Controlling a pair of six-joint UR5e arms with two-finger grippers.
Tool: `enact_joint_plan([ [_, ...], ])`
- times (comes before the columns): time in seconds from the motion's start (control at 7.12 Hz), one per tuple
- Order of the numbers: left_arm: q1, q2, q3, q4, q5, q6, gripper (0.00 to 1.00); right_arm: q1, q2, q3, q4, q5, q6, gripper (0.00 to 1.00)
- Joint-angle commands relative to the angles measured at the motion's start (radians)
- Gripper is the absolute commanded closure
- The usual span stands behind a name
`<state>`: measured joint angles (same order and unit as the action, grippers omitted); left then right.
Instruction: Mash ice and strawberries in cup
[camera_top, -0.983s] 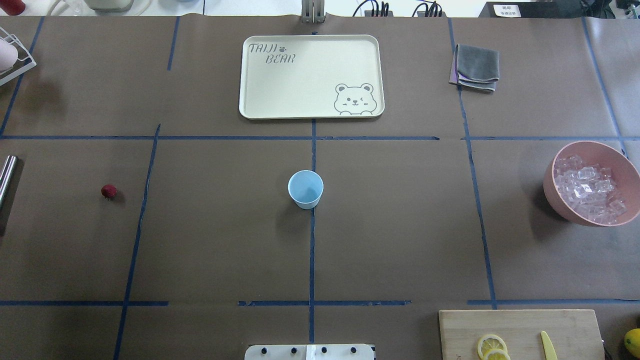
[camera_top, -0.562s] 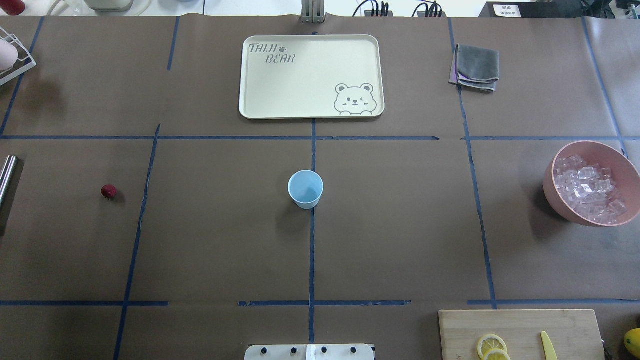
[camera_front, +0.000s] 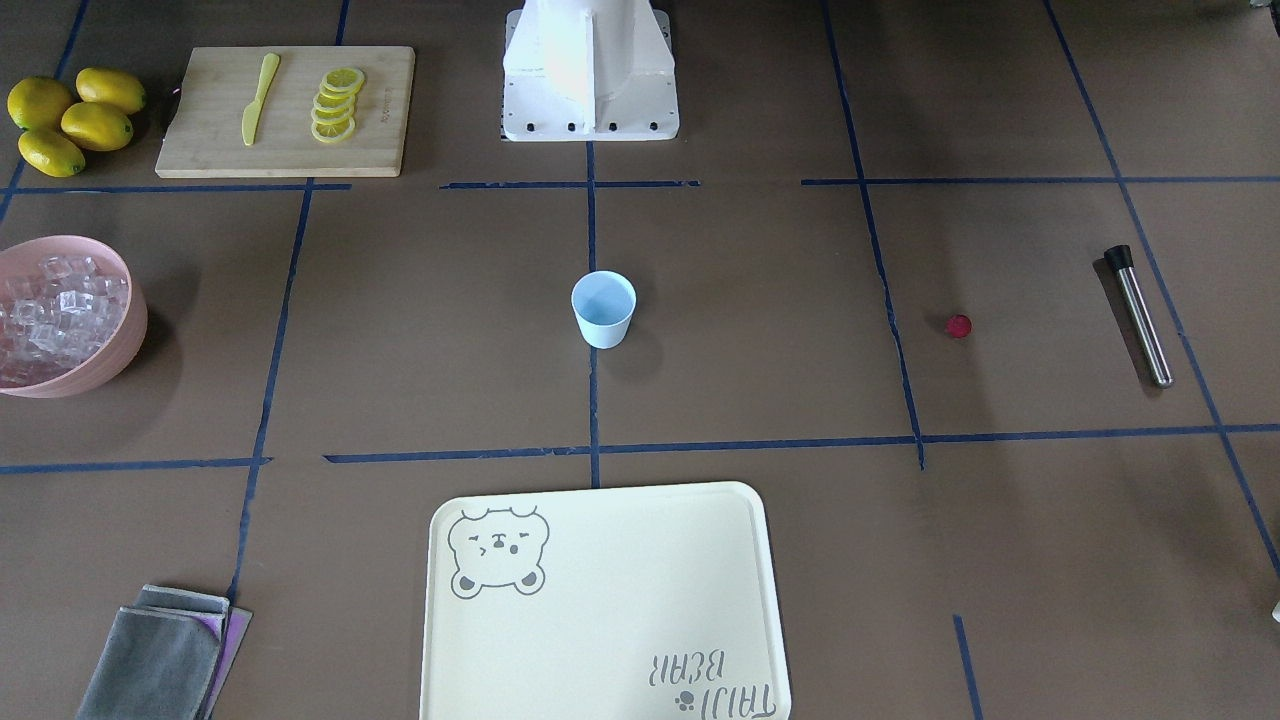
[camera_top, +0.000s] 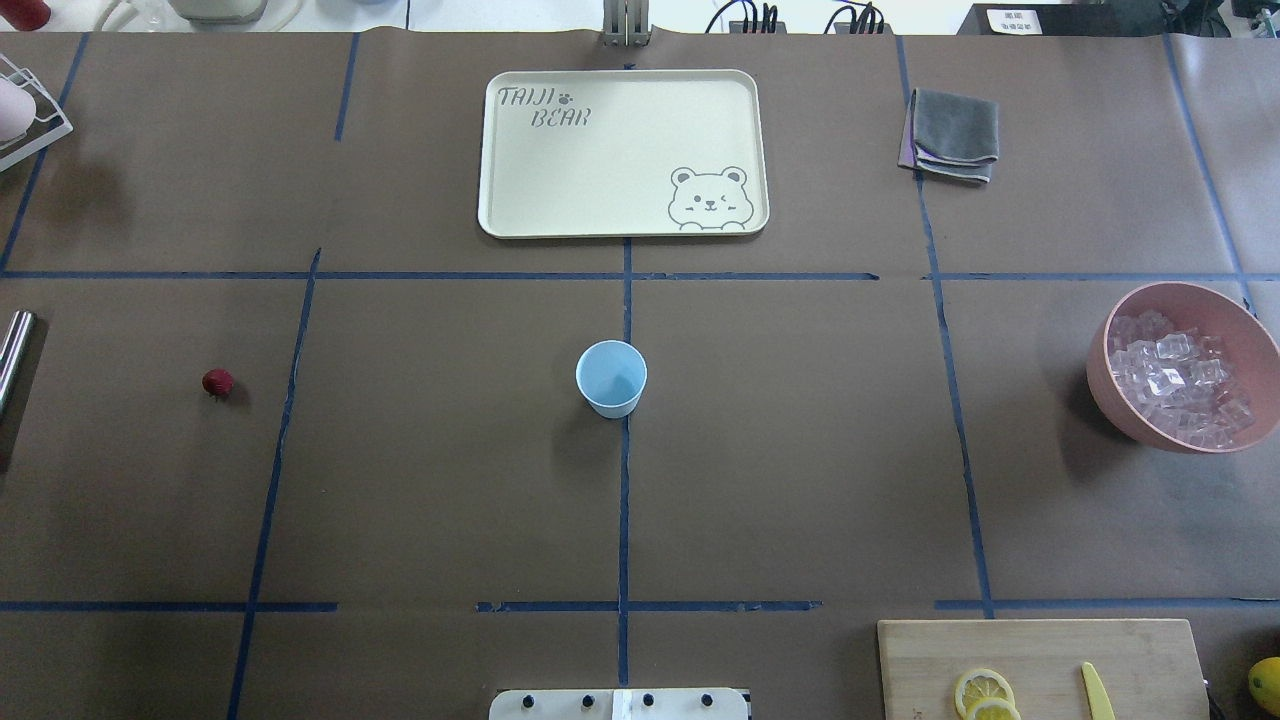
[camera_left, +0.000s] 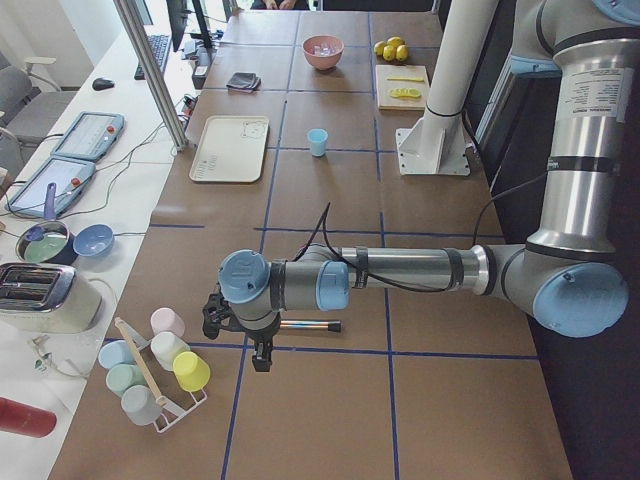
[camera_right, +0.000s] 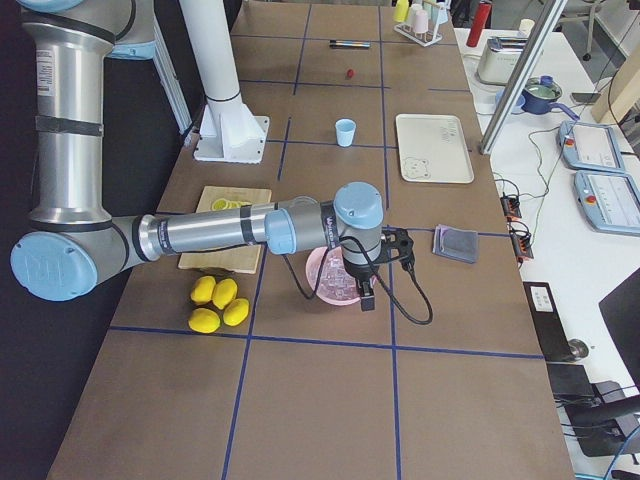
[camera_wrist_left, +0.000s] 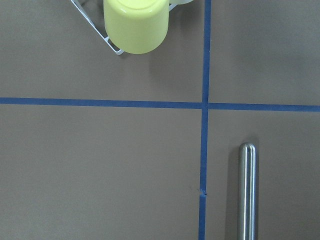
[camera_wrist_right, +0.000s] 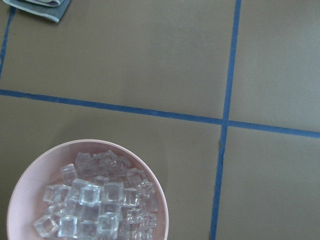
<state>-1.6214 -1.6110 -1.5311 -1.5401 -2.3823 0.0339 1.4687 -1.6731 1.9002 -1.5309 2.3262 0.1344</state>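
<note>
Currently the cup (camera_top: 611, 378) stands upright at mid-surface, on the blue tape line running out from the robot base, well apart from both tools.

Strawberry (camera_top: 217, 382): lies alone on the brown surface (camera_top: 450, 480) to the robot's left of the cup, between the cup and a steel rod (camera_front: 1140, 316).

Ice (camera_top: 1175, 378): heaped in the pink bowl (camera_top: 1100, 395) at the robot's right end.

Left tool (camera_left: 260, 360): points down over the rod, near the rack of coloured mugs (camera_left: 170, 350); the strawberry is well apart from it, toward the centre.

Right tool (camera_right: 366, 300): hangs just above the bowl; its wrist view shows the ice low and to one side.

Both tools appear only in the side views, so whether their fingers are apart or together cannot be told.
</note>
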Motion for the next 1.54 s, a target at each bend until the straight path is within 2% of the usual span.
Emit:
enact_joint_plan([
  [0.0,0.0,0.0,-0.001,0.0,0.0,0.001,0.0,-0.107,-0.022,0.036,0.005,-0.005,0.083,0.04],
  [0.14,0.0,0.002,-0.001,0.0,0.0,0.001,0.0,-0.143,-0.026,0.039,0.017,-0.005,0.085,0.15],
  [0.42,0.0,-0.001,-0.003,0.0,0.0,0.0,0.0,-0.179,-0.043,0.037,0.017,-0.008,0.074,0.26],
  [0.56,0.0,-0.001,-0.006,0.0,0.0,-0.003,0.0,-0.198,-0.045,0.037,0.018,-0.013,0.073,0.26],
  [0.7,0.0,-0.003,-0.004,0.0,0.0,-0.003,0.0,-0.226,-0.045,0.036,0.018,-0.062,0.074,0.25],
  [0.98,0.0,-0.004,-0.004,0.0,0.0,-0.003,0.0,-0.263,-0.043,0.017,0.02,-0.074,0.077,0.26],
  [1.12,0.003,-0.006,-0.004,0.0,0.0,-0.003,0.0,-0.271,-0.04,0.007,0.02,-0.08,0.076,0.32],
  [1.4,0.003,-0.007,-0.004,0.0,0.0,-0.005,0.0,-0.327,-0.028,0.001,0.02,-0.121,0.074,0.33],
])
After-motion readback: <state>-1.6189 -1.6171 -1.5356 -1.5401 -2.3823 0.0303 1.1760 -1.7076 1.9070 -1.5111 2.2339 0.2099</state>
